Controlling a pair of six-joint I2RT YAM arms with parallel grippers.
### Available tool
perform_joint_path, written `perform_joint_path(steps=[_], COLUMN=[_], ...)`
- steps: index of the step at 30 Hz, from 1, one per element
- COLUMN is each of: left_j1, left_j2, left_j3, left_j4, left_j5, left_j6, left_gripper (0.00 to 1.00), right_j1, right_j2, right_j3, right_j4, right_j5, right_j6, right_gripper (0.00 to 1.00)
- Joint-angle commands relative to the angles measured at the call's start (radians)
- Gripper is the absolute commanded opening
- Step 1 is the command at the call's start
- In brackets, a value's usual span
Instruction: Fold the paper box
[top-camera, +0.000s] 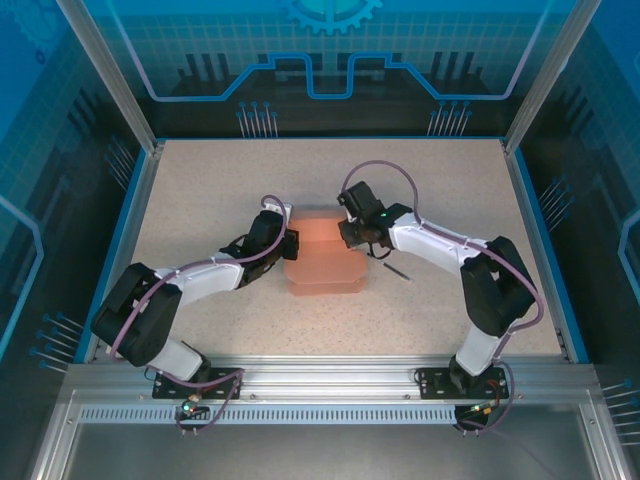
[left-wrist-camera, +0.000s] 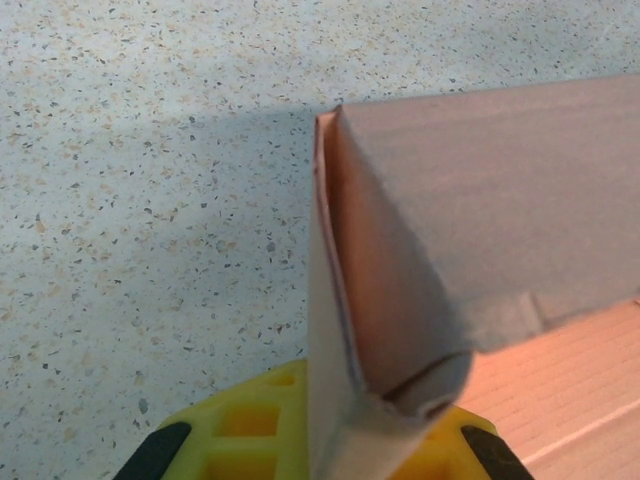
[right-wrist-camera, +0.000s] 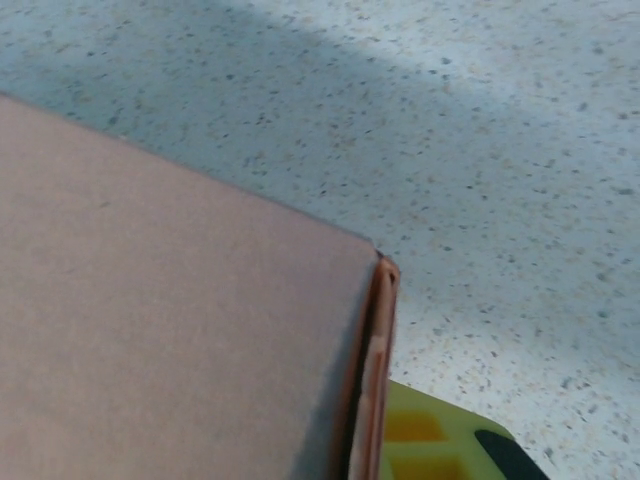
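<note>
The table (top-camera: 200, 200) is a pale, sand-coloured surface flecked with dark and light grains, matte, edged by a thin blue border and closed at 6 o'clock by an aluminium rail (top-camera: 330, 380) where both arm bases are bolted. Blue translucent panels (top-camera: 330, 60) printed with grid lines, circuit traces and a gear emblem wall in the cell at 12 o'clock and along both sides, held by slanting metal posts. The paper box (top-camera: 325, 258), salmon-pink cardboard, lies near the middle of the table, partly raised, with a flat flap reaching toward 6 o'clock. The left gripper (top-camera: 289, 246) meets the box at its 9 o'clock edge. In the left wrist view a folded cardboard wall runs down between the yellow fingers (left-wrist-camera: 235, 420), and the jaws are pinched narrow on it. The right gripper (top-camera: 352, 234) sits at the box's 2 o'clock corner. In the right wrist view a doubled cardboard edge stands just beside one yellow finger (right-wrist-camera: 425, 430), but I cannot tell whether those jaws have closed on it. A thin dark stick (top-camera: 397, 270) lies on the table at the box's 3 o'clock, apart from the cardboard. Soft shadows fall across the speckled surface around the box.
</note>
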Motion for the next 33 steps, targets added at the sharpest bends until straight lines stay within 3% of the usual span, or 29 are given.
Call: perform_joint_path(steps=[1, 10, 18, 33], left_j1=[-0.001, -0.002, -0.001, -0.001], left_j2=[0.005, 0.01, 0.01, 0.014], left_j3=[0.037, 0.04, 0.037, 0.045], left_j4=[0.007, 0.003, 0.0, -0.005], left_j5=[0.0, 0.0, -0.003, -0.008], left_j6=[-0.005, -0.008, -0.007, -0.002], left_gripper=[0.01, 0.01, 0.01, 0.01], right_j1=[0.027, 0.049, 0.049, 0.044], right_j2=[0.042, 0.135, 0.178, 0.039], right_j3=[0.037, 0.119, 0.18, 0.108], right_j4=[-0.154, -0.275, -0.316, -0.18], right_j5=[0.216, 0.397, 0.432, 0.135], right_j6=[0.045, 0.078, 0.066, 0.002], right_gripper=[0.14, 0.15, 0.16, 0.36])
